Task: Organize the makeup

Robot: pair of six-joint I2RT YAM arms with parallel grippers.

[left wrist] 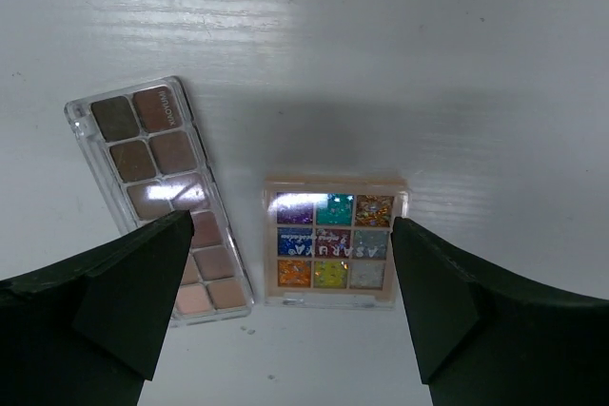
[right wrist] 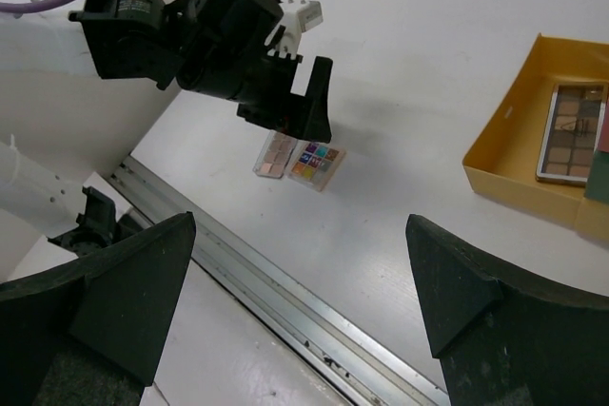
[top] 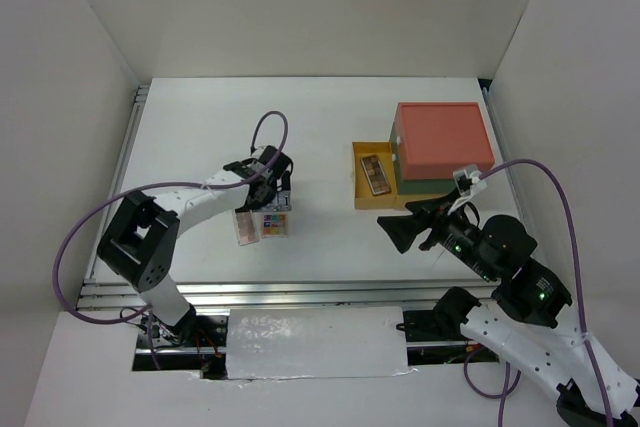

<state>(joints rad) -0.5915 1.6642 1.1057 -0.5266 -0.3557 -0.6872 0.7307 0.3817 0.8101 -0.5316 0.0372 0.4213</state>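
Table point(top: 330, 127): a smooth white surface with a faint sheen, walled in by plain white panels; a ribbed metal rail runs along its lower edge in the top view.
Drawer box point(top: 443, 137): a blocky plastic chest at the right of centre in the top view, with a flat matte red top and a green layer showing beneath it.
Yellow drawer point(top: 358, 179): a shallow rectangular tray with thin raised walls, pulled out to the left of the box.
Right gripper point(right wrist: 300, 225): two thick black wedge-shaped fingers spread wide apart and holding nothing, over bare table below the drawer in the top view.
Left gripper point(left wrist: 289, 230): matching black wedges, also spread wide, pointing down over the two palettes left of centre in the top view; whether they touch either palette cannot be told.
Palette in the drawer point(right wrist: 571, 132): long and rectangular with rows of brown and tan squares, lying flat inside the yellow tray.
Long palette point(left wrist: 152, 159): a clear glossy plastic case with two columns of brown-to-pink squares, lying flat on the table at a slant; its lower end sits behind the left-hand finger in the wrist view.
Square palette point(left wrist: 333, 240): a pale peach frame around nine glittery squares in purple, teal, gold, blue, orange, yellow and silver, flat on the table just right of the long palette and not touching it.
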